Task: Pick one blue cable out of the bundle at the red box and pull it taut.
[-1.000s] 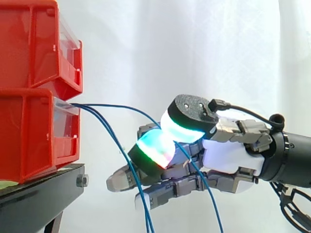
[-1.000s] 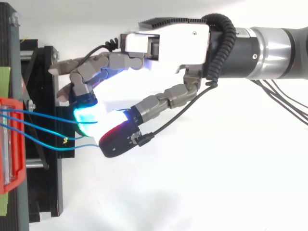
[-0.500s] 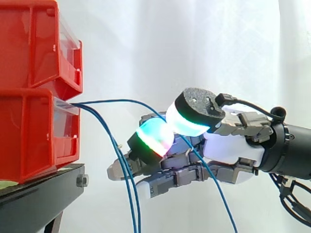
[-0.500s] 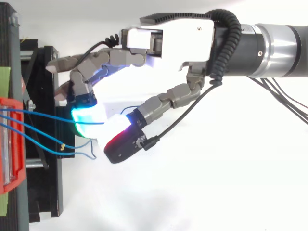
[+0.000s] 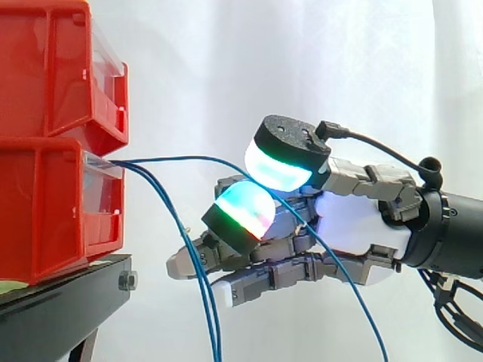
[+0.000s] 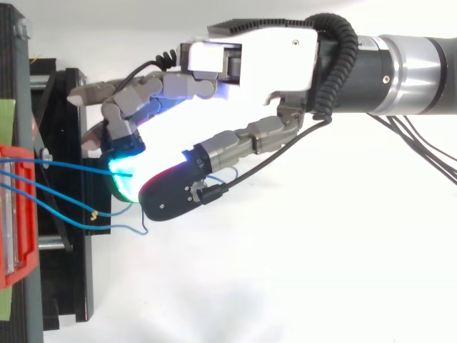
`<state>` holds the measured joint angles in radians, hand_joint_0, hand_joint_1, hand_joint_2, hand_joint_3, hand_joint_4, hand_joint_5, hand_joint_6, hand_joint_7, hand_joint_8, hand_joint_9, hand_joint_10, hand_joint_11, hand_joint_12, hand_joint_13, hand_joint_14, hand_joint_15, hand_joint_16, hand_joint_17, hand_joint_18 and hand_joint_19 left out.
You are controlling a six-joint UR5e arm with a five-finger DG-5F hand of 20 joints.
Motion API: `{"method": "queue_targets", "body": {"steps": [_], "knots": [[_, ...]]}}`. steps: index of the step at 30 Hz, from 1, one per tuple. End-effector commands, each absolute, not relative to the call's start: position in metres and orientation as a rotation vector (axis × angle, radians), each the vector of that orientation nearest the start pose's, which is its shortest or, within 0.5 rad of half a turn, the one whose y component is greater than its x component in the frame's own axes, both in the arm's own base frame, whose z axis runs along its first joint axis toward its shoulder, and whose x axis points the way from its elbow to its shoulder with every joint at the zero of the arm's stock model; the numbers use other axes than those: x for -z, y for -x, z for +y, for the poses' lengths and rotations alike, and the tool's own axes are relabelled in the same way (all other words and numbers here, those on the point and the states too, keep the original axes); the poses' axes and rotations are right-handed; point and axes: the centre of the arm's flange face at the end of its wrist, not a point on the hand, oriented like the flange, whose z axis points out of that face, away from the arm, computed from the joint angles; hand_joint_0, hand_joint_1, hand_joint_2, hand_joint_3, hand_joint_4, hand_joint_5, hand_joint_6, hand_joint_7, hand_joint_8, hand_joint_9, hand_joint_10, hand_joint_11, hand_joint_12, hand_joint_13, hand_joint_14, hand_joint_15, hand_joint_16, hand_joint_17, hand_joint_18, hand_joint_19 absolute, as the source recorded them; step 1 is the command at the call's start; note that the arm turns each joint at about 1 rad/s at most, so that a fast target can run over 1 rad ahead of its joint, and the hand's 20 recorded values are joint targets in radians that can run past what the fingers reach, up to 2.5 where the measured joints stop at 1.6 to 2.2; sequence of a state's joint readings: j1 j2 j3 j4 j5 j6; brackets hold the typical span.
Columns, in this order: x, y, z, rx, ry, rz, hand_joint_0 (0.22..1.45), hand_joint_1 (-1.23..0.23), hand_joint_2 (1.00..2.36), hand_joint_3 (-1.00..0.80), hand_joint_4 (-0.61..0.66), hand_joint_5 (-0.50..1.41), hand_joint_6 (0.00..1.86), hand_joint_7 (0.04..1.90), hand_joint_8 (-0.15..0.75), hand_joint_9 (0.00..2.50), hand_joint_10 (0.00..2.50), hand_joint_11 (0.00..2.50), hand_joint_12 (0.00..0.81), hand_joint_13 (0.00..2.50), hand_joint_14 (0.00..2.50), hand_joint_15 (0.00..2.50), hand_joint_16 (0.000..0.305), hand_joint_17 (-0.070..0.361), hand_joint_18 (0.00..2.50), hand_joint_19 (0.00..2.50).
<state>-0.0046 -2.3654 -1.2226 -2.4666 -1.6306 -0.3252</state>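
Robot hand (image 5: 355, 230) pinches 1 blue cable (image 5: 189, 160) between its glowing pads (image 5: 275, 167), near the lower red box (image 5: 45, 207).

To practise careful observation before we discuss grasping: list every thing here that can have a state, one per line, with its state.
red bins, stacked on the black stand.
robot hand, curled shut round the held blue cable.
held blue cable, slack, arching from the lower bin into the hand.
other blue cables, hanging loose from the same bin.
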Motion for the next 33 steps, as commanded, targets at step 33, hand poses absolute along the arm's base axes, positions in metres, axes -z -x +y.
{"method": "queue_targets", "body": {"steps": [33], "knots": [[-0.2163,-0.7753,-0.1345,-1.075,-0.793,1.185,0.63,-0.76,1.02,-0.04,0.32,-0.07,0.58,1.25,0.328,0.70,0.01,0.23,0.373,0.27,0.00,0.00,0.059,0.132,0.47,0.21]]}}
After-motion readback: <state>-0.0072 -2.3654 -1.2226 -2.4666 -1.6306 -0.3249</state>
